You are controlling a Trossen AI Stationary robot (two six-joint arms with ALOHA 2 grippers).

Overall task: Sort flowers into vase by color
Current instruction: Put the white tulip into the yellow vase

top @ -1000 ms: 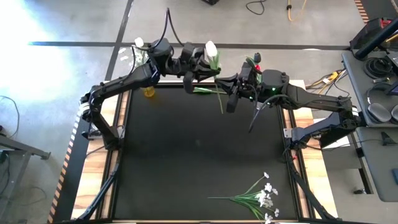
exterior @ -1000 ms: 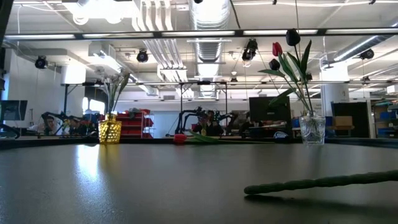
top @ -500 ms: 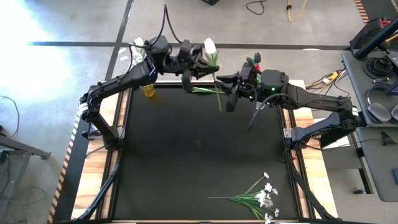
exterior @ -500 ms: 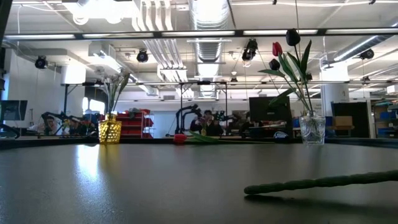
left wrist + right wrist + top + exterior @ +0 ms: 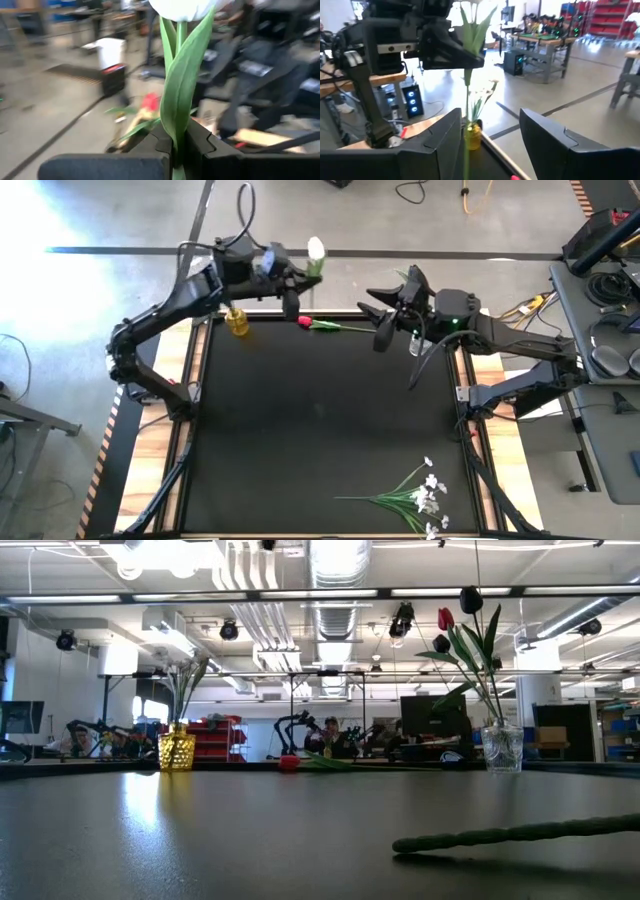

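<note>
A white tulip [image 5: 316,250] stands upright beyond the table's far edge, with my left gripper [image 5: 297,280] shut on it. Its green stem [image 5: 466,115] hangs below the fingers. My right gripper [image 5: 374,314] stands open to the tulip's right, with nothing between its fingers. A red tulip [image 5: 305,323] lies flat near the far edge. The yellow vase [image 5: 238,322] at the far left holds tiny white blossoms [image 5: 481,95]. The clear vase [image 5: 503,748] at the far right holds red and dark tulips [image 5: 458,615]. My left gripper pinches the white tulip's stem and the base of its leaf [image 5: 177,142] between its two fingers, below the white head [image 5: 185,7]. The fingers come nearly level and lie across the stem. The tulip is upright and lifted clear, its stem hanging free below.
A spray of tiny white blossoms [image 5: 415,495] lies at the near right of the black table; its stem [image 5: 500,834] shows in the low view. The table's middle [image 5: 320,420] is bare. Workbenches and equipment stand in the room beyond.
My right gripper has opened, let go of the tulip's stem and drawn back toward the table's right. My left gripper alone has carried the white tulip toward the far left, nearer the yellow vase, tipping up toward level. The red tulip on the table now shows uncovered.
</note>
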